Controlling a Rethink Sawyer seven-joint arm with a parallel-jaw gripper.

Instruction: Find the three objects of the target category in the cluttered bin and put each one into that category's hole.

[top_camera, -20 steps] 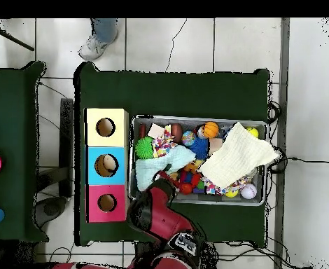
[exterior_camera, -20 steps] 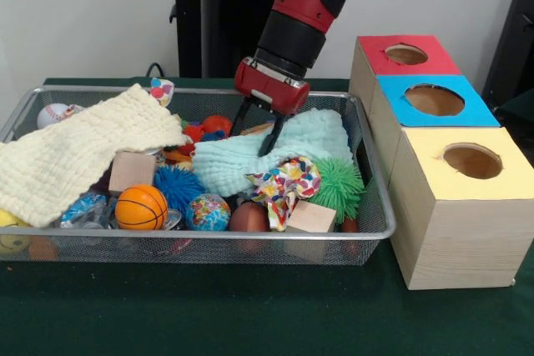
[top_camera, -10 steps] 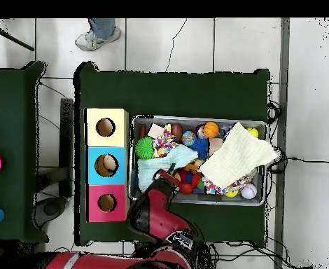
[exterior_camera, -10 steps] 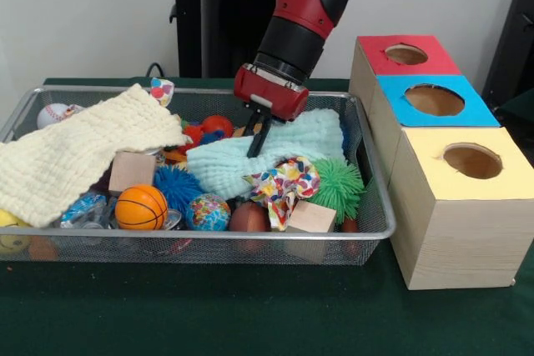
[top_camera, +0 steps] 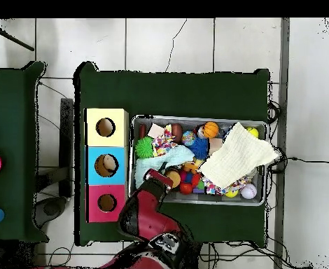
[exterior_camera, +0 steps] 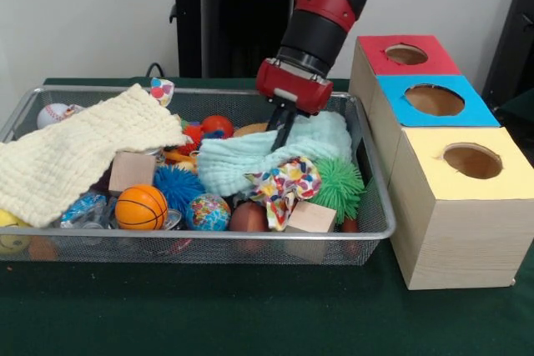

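The wire mesh bin [exterior_camera: 192, 238] is full of toys and cloths; it also shows in the overhead view [top_camera: 195, 118]. My gripper [exterior_camera: 281, 135] is shut on a pale teal cloth [exterior_camera: 250, 162] near the bin's right end and holds its pinched edge. A tan-orange thing [exterior_camera: 250, 130] peeks out just left of the gripper, and in the overhead view [top_camera: 173, 178]; I cannot tell whether it is a plush toy. No pale yellow plush shows. The red-topped box's hole [exterior_camera: 406, 54] is empty, behind and right of the bin.
A cream cloth [exterior_camera: 75, 152] covers the bin's left part. A small basketball [exterior_camera: 140, 206], blue spiky ball [exterior_camera: 177, 185], green spiky ball [exterior_camera: 338, 185], patterned cloth [exterior_camera: 288, 183] and wood blocks [exterior_camera: 310, 217] lie along the front. Blue-topped [exterior_camera: 434, 99] and yellow-topped [exterior_camera: 471, 160] boxes stand right.
The gripper's fingers closed on the teal cloth, then moved right with it, dragging the cloth only slightly toward the boxes and leaving more of the tan-orange thing in view.
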